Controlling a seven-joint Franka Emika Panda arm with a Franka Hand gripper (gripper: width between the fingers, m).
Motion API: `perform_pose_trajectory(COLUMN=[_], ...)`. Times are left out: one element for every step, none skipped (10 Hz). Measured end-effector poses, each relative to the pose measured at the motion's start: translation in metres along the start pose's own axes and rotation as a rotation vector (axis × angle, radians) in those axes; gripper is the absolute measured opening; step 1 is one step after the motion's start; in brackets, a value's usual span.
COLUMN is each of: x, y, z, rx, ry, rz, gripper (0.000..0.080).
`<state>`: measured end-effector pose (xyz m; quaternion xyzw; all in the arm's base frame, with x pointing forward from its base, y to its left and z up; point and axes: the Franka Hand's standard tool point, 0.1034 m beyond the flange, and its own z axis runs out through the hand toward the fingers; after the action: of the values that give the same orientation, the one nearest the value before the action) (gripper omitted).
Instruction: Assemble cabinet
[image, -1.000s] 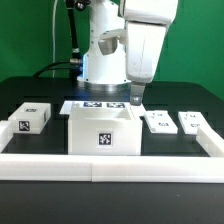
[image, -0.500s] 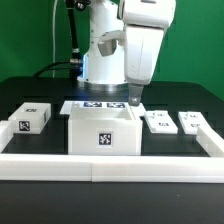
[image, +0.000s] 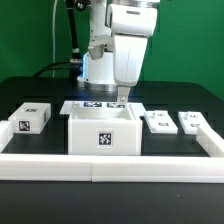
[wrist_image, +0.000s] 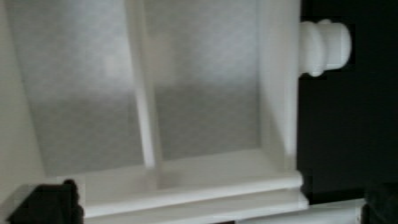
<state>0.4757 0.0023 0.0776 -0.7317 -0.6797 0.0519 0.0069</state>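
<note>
The cabinet box, large, white and open-topped with a tag on its front, stands mid-table. My gripper hangs just above the box's back wall, right of its middle in the exterior view. The wrist view looks down into the box, with an inner divider and a round white peg on its outer side. Two dark fingertips show at the frame's edge, far from centre, so the jaws stand apart and hold nothing. One small tagged block lies at the exterior view's left and two more at its right.
The marker board lies flat right behind the box, under the gripper. A low white rim edges the black table at the front and sides. The robot's base stands behind the marker board.
The gripper and wrist have shifted toward the exterior view's left, from beyond the box's back right corner to over its back wall. The box and blocks have not moved.
</note>
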Motion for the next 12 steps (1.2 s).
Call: perform_pose_trajectory(x=[0.000,-0.001,-0.002,-0.004,-0.006,-0.007,-0.007,-0.007,-0.006,-0.005,-0.003,-0.002], y=[-0.002,-0.010,-0.019,-0.025,-0.033,-0.040,-0.045,-0.047,-0.048,-0.047,-0.044,-0.044], z=[0.001,0.005,0.011,0.016,0.023,0.027,0.030,0.034,0.040,0.046,0.051,0.055], rx=[0.003,0.013,0.023,0.024,0.029,0.042,0.049,0.055,0.063,0.068,0.064,0.069], ry=[0.000,-0.001,0.001,0.005,0.008,0.007,0.008,0.009,0.011,0.013,0.017,0.019], rz=[0.000,-0.005,-0.017,-0.023,-0.020,-0.020,-0.021,-0.020,-0.020,-0.022,-0.023,-0.023], gripper=[0.0798,0.0798,0.0798,0.0798,0.0798,0.0798,0.0798,0.0798,0.0798,0.0798,0.0798,0.0798])
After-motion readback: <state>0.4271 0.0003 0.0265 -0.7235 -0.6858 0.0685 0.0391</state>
